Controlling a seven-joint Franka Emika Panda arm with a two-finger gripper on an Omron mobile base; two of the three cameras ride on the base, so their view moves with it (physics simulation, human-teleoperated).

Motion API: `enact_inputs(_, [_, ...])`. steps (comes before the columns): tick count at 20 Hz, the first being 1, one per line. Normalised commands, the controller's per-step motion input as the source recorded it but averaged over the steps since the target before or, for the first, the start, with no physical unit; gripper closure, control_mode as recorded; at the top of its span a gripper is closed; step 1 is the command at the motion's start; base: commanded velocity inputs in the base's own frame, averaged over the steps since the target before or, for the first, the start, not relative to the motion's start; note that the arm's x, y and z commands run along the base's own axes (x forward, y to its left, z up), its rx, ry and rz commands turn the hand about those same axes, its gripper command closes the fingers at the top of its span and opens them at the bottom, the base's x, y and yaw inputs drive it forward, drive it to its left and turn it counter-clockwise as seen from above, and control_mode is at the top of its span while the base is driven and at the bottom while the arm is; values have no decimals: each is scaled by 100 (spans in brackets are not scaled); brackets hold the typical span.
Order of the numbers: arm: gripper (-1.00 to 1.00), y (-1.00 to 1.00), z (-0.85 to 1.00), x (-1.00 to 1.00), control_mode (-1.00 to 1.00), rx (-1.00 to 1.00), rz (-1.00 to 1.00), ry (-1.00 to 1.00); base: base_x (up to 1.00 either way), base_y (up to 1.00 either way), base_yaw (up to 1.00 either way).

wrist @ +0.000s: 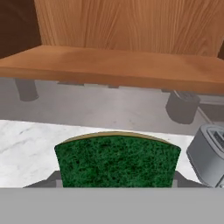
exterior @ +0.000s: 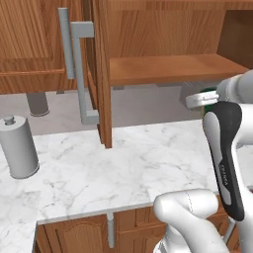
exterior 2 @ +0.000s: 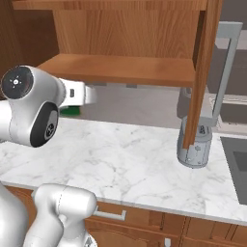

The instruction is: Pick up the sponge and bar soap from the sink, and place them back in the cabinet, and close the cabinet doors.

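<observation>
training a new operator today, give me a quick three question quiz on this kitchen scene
1. True or false: the dark green and yellow rectangular sponge already lies on the plain wooden cabinet shelf.
2. What holds the sponge: A the two-finger gripper, B the white marble counter, C the dark sink?
3. Fill in: the tall brown wooden cabinet door with the long grey bar handle stands ____.

Key: 1 false, it is below the shelf's level; 2 A; 3 open.
</observation>
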Motion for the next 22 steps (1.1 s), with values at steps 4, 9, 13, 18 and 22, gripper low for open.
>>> enact_inputs(4, [100, 1, 34, 4, -100, 0, 0, -9, 0, 0, 0])
enact_inputs(9, [100, 7, 25, 16, -100, 0, 0, -1, 0, 0, 0])
enact_inputs(13, [100, 9, 16, 34, -100, 0, 0, -1, 0, 0, 0])
enact_inputs(18, [100, 6, 13, 45, -100, 0, 0, 0, 0, 0, 0])
enact_inputs(22, [100, 1, 11, 52, -100, 0, 0, 0, 0, 0, 0])
